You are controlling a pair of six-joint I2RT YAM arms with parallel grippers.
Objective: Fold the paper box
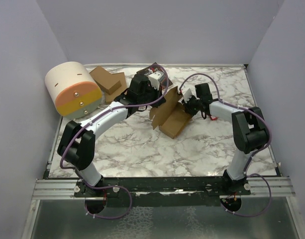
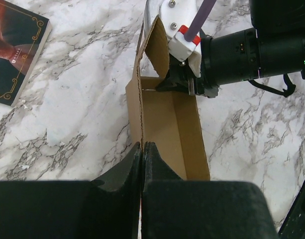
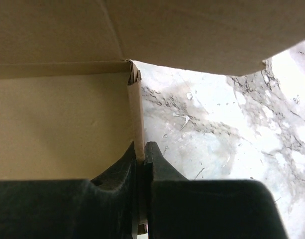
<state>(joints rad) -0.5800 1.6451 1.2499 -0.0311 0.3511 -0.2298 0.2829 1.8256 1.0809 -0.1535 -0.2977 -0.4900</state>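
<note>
Paper box (image 1: 170, 115): brown cardboard, partly folded into an open trough with 1 flap raised, resting on the marble table (image 1: 142, 149) near its middle, between the 2 arms. Left gripper (image 2: 143, 148): jaws clenched on the edge of 1 long wall; right gripper (image 3: 141, 149): jaws clenched on a thin upright cardboard edge at the opposite end. Elsewhere: stack of flat cardboard pieces (image 1: 108, 81) at the far left, beside a cream-and-orange rounded object (image 1: 72, 90); dark-covered book (image 2: 15, 50) lying flat, well apart from the box.
</note>
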